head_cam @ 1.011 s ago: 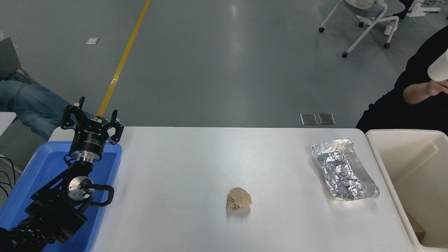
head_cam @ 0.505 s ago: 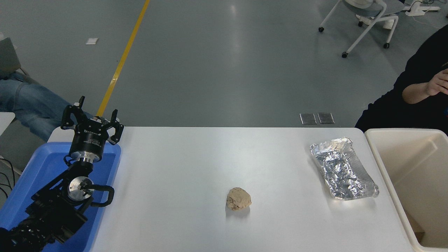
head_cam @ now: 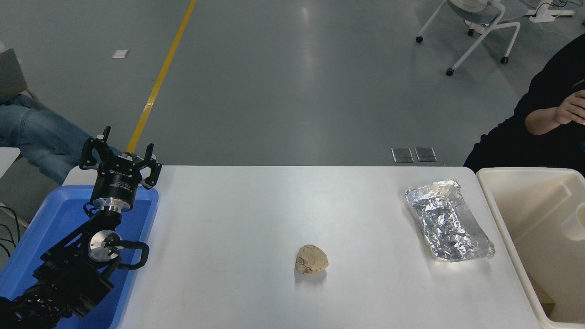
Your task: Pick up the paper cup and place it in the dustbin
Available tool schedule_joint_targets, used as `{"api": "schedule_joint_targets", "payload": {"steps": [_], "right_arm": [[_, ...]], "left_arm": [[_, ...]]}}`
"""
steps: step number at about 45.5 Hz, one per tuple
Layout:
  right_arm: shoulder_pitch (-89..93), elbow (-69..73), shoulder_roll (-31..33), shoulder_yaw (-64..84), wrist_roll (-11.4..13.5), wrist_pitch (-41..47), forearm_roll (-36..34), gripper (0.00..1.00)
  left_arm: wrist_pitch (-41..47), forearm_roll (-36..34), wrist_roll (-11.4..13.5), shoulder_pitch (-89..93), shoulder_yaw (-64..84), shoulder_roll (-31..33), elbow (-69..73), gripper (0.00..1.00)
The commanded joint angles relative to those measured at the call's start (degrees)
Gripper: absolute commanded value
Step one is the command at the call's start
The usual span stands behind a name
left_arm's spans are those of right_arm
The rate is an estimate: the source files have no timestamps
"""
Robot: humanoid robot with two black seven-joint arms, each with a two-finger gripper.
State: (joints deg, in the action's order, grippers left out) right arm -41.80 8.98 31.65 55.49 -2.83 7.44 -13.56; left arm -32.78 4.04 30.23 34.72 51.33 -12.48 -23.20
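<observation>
The paper cup [head_cam: 575, 222], cream-white, shows at the picture's right edge inside the dustbin [head_cam: 525, 171], partly cut off by the frame. The dustbin is a large beige bin standing against the table's right end. My right gripper, just out of view, holds the cup. My left gripper [head_cam: 119, 148] is parked over the far corner of a blue tray at the left, its fingers spread open and holding nothing. The right arm is out of view.
A crumpled brown paper ball [head_cam: 311, 259] lies mid-table toward the front. A crinkled foil tray [head_cam: 448, 221] lies near the bin. The blue tray [head_cam: 55, 214] sits at the left edge. A person in black [head_cam: 544, 119] sits at the far right, hand raised.
A pale cup that was beside the person's hand at the upper right one second ago is gone from there; a cup now shows inside the dustbin. The left arm has not moved.
</observation>
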Motion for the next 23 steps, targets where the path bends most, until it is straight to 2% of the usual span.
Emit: {"api": "schedule_joint_targets", "payload": {"steps": [1,3,4,13,23], "right_arm": [[2.3,-0.3,-1.7,-2.1,0.7,-1.0,-0.6,0.71],[1.9,-0.1,-1.6,-2.1,0.7,-1.6,-0.5,0.95],[1.6,0.0,-1.5,-2.1,0.7,-1.8,-0.5,1.00],[-3.5,1.8,-1.6,-1.6,0.7,-1.1,-0.3,1.00],[-22.3,13.3,-1.2,2.2,0.7,-0.9,0.6,1.00]], "left_arm": [[0.0,0.0,0.0,0.0,0.0,0.0,0.0,0.99],[0.0,0.0,0.0,0.0,0.0,0.0,0.0,0.99],[0.0,0.0,0.0,0.0,0.0,0.0,0.0,0.99],[0.0,0.0,0.0,0.0,0.0,0.0,0.0,0.99],[-0.1,0.0,0.0,0.0,0.1,0.0,0.0,0.99]]}}
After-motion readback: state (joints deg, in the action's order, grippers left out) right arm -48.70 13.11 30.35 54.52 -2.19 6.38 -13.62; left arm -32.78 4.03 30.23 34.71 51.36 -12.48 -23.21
